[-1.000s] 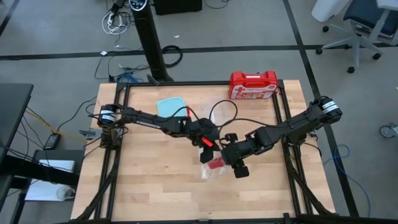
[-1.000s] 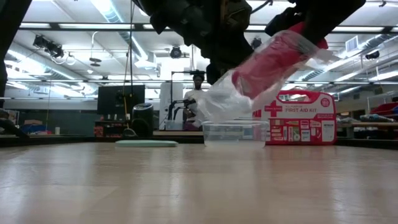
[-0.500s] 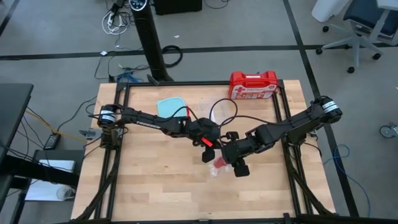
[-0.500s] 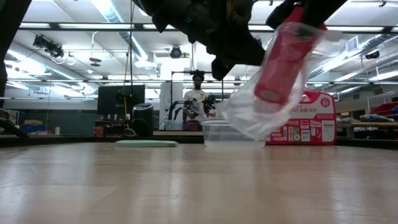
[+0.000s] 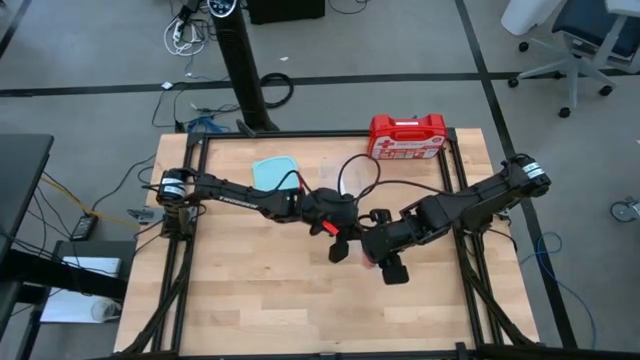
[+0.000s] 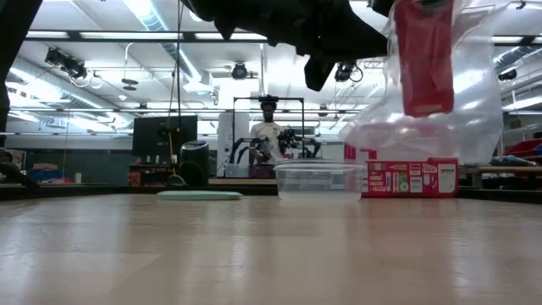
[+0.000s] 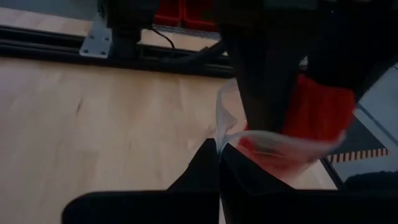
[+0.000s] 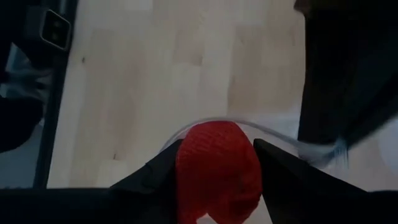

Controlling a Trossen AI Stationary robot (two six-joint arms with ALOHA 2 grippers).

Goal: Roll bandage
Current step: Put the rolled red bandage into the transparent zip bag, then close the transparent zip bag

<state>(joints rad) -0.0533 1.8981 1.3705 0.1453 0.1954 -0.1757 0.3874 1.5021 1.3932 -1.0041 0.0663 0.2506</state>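
Note:
The bright red bandage [image 6: 423, 55] hangs upright inside a clear plastic bag [image 6: 445, 119], well above the table; it also shows in the right wrist view [image 8: 217, 168] and the left wrist view [image 7: 317, 109]. My right gripper [image 5: 375, 255] is shut on the bandage near the table's middle. My left gripper [image 5: 342, 242] is right beside it, on its left, shut on the bag's film [image 7: 224, 121]. My left gripper pinches a thin edge of the clear bag [image 7: 221, 134] between its two shut fingertips; the film runs from there to the bandage. My right gripper pinches the bandage's upper end [image 8: 217, 158] between its two fingers [image 8: 155, 174], from above. The bandage hangs upright below them, clear of the table, with the bag loose around it. Whether film lies between fingers and bandage I cannot tell.
A red first-aid case [image 5: 407, 137] stands at the table's far edge, right of centre. A clear container [image 6: 320, 180] stands in front of it and a pale blue lid [image 5: 275, 170] lies at the far left. A person [image 6: 269, 135] shows in the room beyond.
My right gripper has risen and turned, swinging the bandage from slanted to hanging upright and a little toward the table's right edge. The bag has come up with it and now hangs around it instead of trailing to the left. My left gripper has followed, still shut on the bag.

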